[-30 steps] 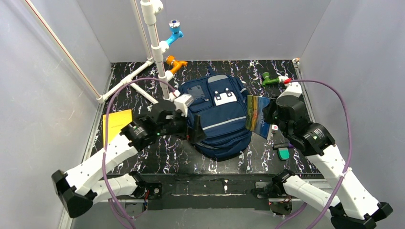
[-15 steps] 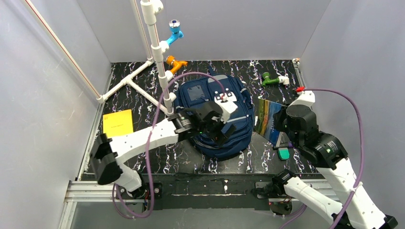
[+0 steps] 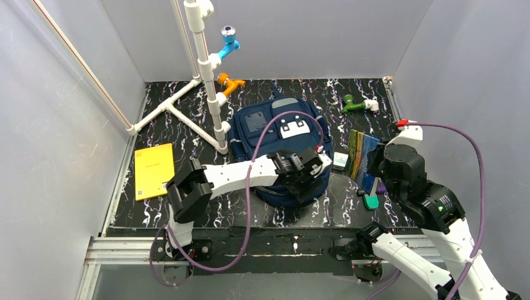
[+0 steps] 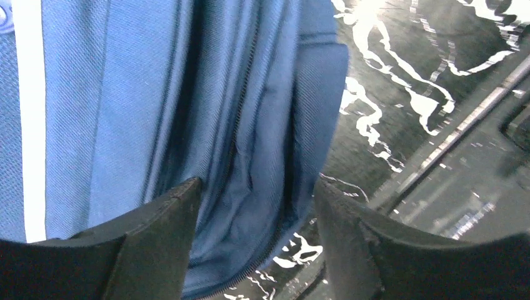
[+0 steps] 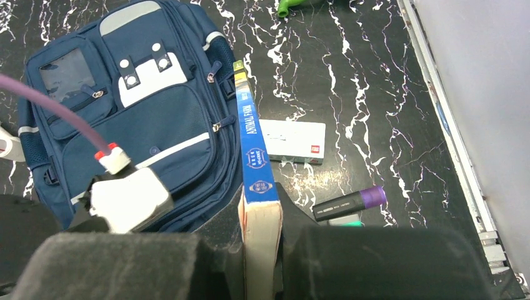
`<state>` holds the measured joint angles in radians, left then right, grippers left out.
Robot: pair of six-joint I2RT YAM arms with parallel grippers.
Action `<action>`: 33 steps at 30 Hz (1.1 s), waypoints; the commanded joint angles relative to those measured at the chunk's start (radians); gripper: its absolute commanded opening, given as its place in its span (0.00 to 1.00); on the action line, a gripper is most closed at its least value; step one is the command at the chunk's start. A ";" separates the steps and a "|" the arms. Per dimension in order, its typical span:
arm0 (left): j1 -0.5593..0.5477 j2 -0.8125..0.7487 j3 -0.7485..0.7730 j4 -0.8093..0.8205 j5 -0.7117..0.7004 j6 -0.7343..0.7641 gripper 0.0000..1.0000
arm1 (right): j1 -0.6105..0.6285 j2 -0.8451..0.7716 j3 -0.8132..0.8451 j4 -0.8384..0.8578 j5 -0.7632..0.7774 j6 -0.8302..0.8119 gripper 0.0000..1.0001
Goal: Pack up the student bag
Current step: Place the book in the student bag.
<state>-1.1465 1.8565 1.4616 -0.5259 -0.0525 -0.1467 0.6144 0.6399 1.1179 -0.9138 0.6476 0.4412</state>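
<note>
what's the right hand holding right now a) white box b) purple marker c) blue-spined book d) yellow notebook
c, the right hand is clamped on the blue-spined book, which stands on edge between its fingers in the right wrist view

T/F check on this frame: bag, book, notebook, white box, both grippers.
1. The right gripper holds a blue-spined book. True.
2. The yellow notebook is inside the student bag. False: it lies on the table, left of the bag.
3. The left gripper is open at the bag's near edge. True.
4. The white box sits on top of the bag. False: it lies on the table beside the bag.
</note>
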 commanded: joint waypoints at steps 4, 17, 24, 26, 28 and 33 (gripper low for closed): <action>0.002 0.098 0.139 -0.132 -0.228 -0.039 0.45 | -0.004 -0.012 0.025 0.066 0.005 -0.014 0.01; 0.005 0.019 0.294 -0.164 -0.438 0.052 0.00 | -0.004 -0.024 0.047 -0.055 -0.094 0.062 0.01; 0.010 -0.020 0.353 -0.141 -0.502 0.090 0.00 | -0.004 -0.023 0.068 -0.071 -0.227 0.177 0.01; 0.010 -0.039 0.356 -0.131 -0.503 0.101 0.00 | -0.004 -0.025 0.065 -0.067 -0.252 0.182 0.01; 0.010 -0.053 0.355 -0.129 -0.497 0.105 0.00 | -0.004 -0.028 0.063 -0.064 -0.240 0.171 0.01; 0.010 -0.081 0.349 -0.130 -0.397 0.080 0.00 | -0.004 -0.025 0.055 -0.058 -0.250 0.154 0.01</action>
<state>-1.1473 1.8992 1.7657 -0.6888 -0.4557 -0.0635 0.6147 0.6300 1.1332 -1.0462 0.4152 0.5842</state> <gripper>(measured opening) 0.028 0.168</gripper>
